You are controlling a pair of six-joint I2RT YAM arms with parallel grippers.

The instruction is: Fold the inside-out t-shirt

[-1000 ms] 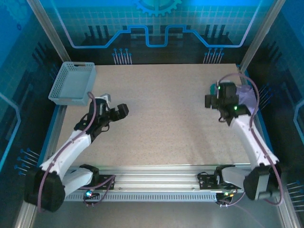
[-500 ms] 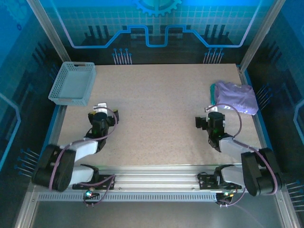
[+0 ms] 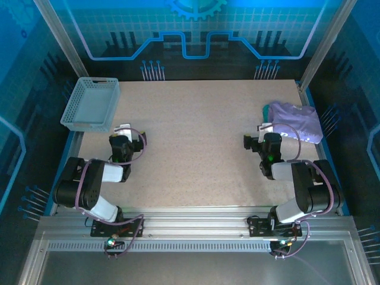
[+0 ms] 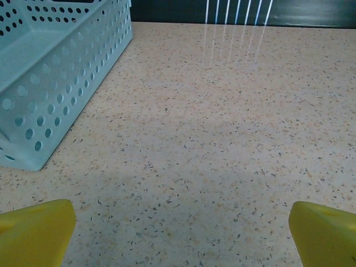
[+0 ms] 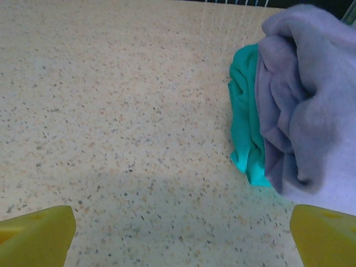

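The inside-out t-shirt (image 3: 297, 122) lies bunched at the right edge of the desk (image 3: 196, 148), its long axis running left to right across the top frame. A teal garment (image 5: 246, 128) touches its left side (partly tucked beneath). The mesh basket (image 3: 90, 105) stands at upper left, well apart. The left pincer (image 4: 178, 236) and right pincer (image 5: 178, 236) are spread wide, grasping nothing.

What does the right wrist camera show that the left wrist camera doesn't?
Right wrist: the crumpled lavender-purple cloth t-shirt, bunched against a smaller teal-turquoise cloth garment on the right side. Left wrist: a pale blue perforated plastic basket on the left side. Shared: the speckled beige tabletop, and an open hand, the right hand and the left hand, with yellow fingertips at the bottom corners.
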